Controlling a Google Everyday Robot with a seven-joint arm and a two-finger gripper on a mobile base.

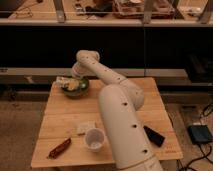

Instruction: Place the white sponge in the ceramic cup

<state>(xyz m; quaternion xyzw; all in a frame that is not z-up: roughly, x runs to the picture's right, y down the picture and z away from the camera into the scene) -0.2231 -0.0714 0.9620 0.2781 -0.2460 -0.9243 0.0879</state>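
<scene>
Cup [94,139], sponge [86,127]: far from pincer [73,83] at bowl [84,92]

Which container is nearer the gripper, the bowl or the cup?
The wide dark-green bowl at the table's back left; the gripper is right over it. The small white ceramic cup stands near the front edge, well away.
</scene>
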